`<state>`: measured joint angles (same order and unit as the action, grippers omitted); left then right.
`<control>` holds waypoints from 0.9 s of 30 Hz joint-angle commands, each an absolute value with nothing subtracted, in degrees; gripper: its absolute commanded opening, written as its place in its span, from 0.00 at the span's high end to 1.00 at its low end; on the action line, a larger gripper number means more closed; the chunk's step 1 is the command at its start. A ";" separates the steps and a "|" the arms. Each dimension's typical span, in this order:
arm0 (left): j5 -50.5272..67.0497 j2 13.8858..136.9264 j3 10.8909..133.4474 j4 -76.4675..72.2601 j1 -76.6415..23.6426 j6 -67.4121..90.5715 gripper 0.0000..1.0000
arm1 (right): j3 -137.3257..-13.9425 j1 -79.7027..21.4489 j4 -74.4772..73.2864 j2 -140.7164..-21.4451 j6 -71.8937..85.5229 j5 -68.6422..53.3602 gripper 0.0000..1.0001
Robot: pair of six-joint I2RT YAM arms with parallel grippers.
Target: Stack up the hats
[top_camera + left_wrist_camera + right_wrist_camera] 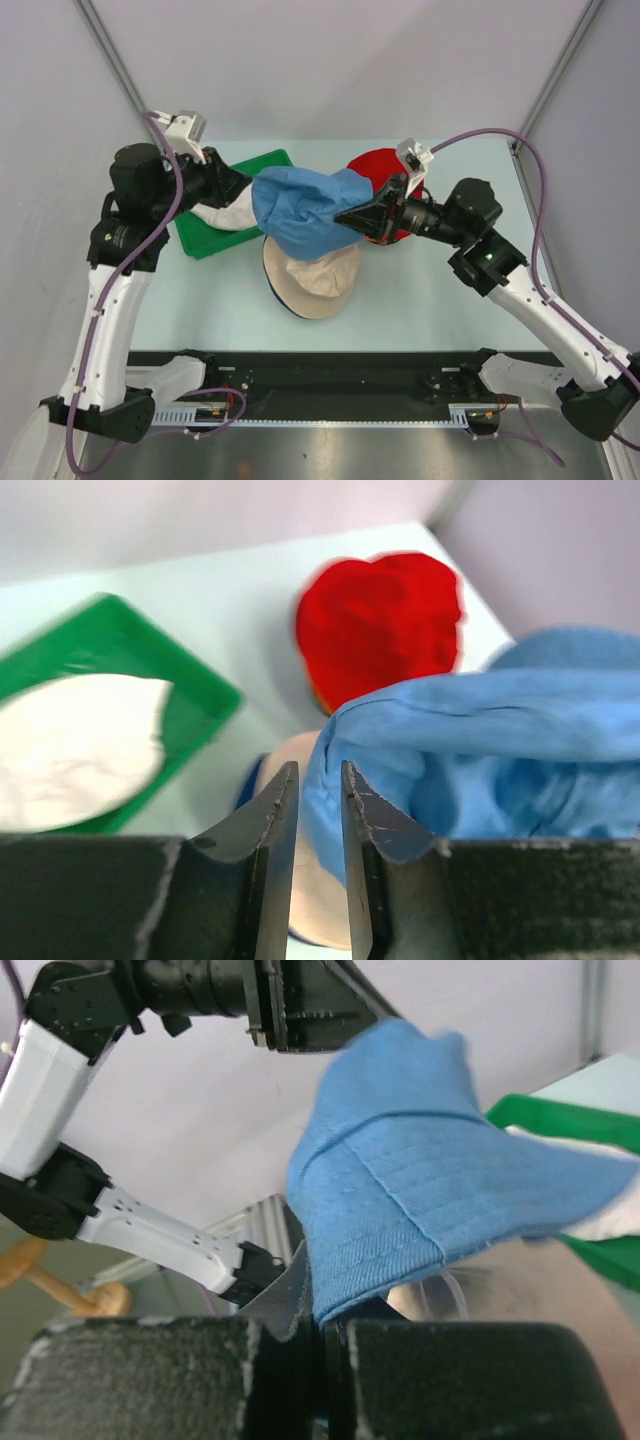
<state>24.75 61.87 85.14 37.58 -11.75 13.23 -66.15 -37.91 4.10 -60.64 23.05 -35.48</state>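
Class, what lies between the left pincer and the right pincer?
The light blue hat, held by the right pincer only; the top external view shows it.

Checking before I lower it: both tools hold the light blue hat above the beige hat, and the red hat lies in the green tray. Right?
No. The white hat lies in the green tray; the red hat sits outside it, as the left wrist view shows. And only the right tool holds the light blue hat.
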 commanded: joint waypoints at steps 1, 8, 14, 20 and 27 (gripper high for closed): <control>12.41 56.87 90.80 44.81 -11.07 5.72 0.73 | -69.08 -42.89 8.61 -62.75 30.58 -27.79 1.00; 2.29 49.48 85.08 46.49 -11.07 4.13 0.48 | -54.95 -43.51 12.57 -57.41 44.02 -20.49 1.00; 5.26 51.50 82.36 42.72 -11.07 7.46 0.26 | -44.04 -43.68 9.40 -50.55 50.18 -14.42 1.00; 13.52 53.00 75.25 32.53 -10.99 14.75 0.10 | -37.89 -43.51 6.77 -47.20 50.37 -10.02 1.00; 22.83 56.77 67.43 21.73 -11.07 20.21 0.06 | -32.79 -39.03 6.68 -48.16 48.43 -11.59 1.00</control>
